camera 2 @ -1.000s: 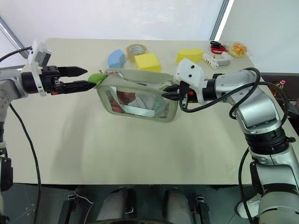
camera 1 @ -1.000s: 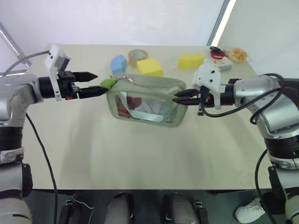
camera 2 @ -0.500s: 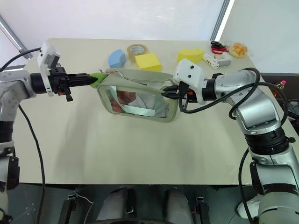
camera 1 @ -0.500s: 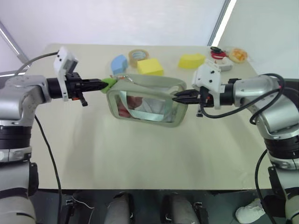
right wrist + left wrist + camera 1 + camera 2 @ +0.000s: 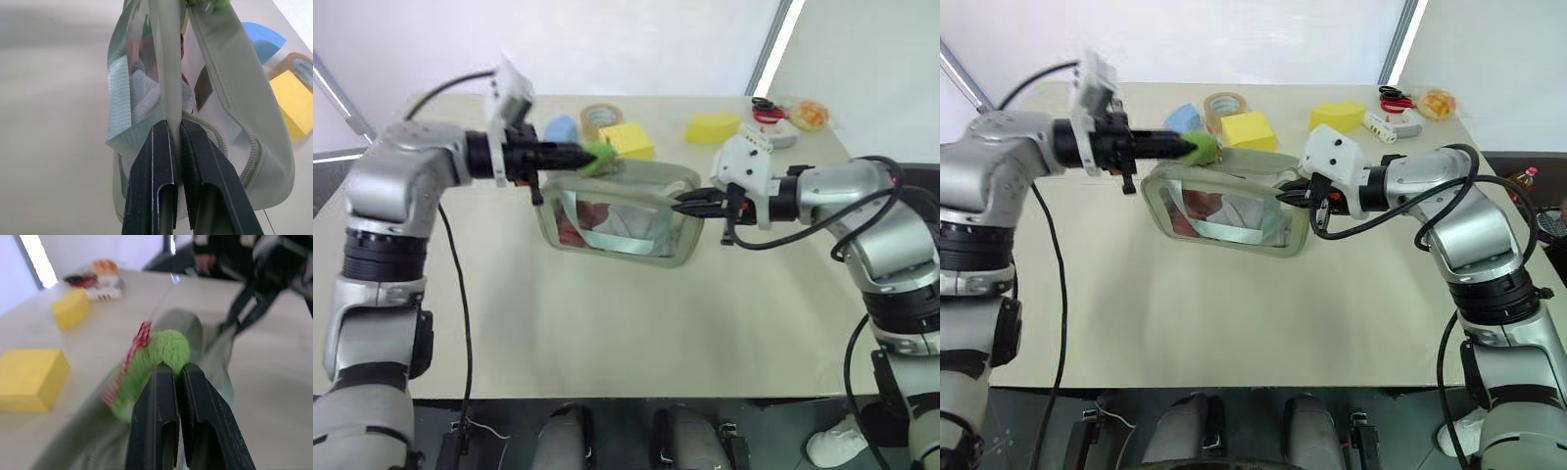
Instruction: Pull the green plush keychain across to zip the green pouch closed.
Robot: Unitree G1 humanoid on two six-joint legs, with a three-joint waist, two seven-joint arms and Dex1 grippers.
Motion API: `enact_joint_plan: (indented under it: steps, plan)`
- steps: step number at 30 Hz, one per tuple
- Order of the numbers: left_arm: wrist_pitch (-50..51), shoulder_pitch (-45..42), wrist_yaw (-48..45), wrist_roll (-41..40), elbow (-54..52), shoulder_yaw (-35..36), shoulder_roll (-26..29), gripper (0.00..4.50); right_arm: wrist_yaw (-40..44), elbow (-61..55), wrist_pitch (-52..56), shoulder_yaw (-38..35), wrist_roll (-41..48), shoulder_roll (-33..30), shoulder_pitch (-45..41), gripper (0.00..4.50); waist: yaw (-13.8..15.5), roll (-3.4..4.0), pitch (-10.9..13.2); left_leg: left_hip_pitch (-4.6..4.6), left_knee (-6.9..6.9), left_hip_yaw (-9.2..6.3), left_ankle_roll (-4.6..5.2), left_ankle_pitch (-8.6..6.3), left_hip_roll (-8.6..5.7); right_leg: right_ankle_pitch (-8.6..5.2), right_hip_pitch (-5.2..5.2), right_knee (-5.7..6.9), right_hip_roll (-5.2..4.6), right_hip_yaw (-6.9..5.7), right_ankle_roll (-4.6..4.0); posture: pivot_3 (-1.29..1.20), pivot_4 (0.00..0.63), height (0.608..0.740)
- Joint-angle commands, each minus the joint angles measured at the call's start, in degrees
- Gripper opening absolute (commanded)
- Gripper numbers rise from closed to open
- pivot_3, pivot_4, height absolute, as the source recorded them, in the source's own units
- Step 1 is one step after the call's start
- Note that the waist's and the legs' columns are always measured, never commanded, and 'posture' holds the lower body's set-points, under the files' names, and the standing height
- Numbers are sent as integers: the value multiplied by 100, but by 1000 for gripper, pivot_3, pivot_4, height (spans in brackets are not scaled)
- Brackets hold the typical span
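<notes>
Above pouch [image 5: 636, 186], left claw [image 5: 590, 155] level.

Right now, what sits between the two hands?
The green pouch spans it in the left eye view: left hand clamps the green plush keychain, right hand pinches its other end.

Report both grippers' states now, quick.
Left gripper: shut on the keychain.
Right gripper: shut on the pouch, pinching its edge and strap.
</notes>
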Motion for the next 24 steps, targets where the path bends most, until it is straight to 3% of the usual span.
enact_joint_plan:
  steps: [1, 2, 3, 10, 17, 24]
  plan:
    - [-338, -22, -58, 292, -114, -106, 89, 54, -75, -192, 8, -108, 27, 13, -130, 0, 11, 0, 0, 0, 0, 0, 0, 0, 0, 0, 0, 0, 0, 0, 0, 0, 150, 740]
    - [-347, -54, -85, 292, -80, -86, 102, 54, -89, -197, 20, -116, 31, 14, -126, 0, 13, 0, 0, -1, 1, 0, 0, 0, 0, 0, 0, -1, 0, 0, 0, 0, 150, 740]
    - [-394, -84, -93, 323, -37, -67, 114, 716, -100, -204, 34, -121, 37, 14, -122, 0, 13, 0, 0, -1, 1, 0, 0, 0, 0, 0, 2, -2, 0, 0, 0, 0, 150, 740]
    - [-380, -292, -208, 427, 111, 117, 444, 4037, -157, -205, 14, -114, 17, 16, -70, 0, 4, 0, 0, -1, 0, -1, 0, 0, 0, 0, 1, -2, 0, 0, 0, 0, 150, 740]
    - [-545, 359, -420, 604, -2, 273, 1310, 4037, -188, -172, -30, -110, 13, 58, -71, 0, 3, 1, 0, 0, -1, -1, 0, 0, 1, 0, -1, -1, 0, 0, 0, 0, 150, 740]
    - [-1139, 540, -75, 919, 477, 148, 751, 4037, -176, -177, -18, -45, 6, 85, -93, 0, 39, -1, 0, -3, 2, -2, 1, -1, -1, 0, 4, -4, -1, -1, 0, 0, 150, 740]
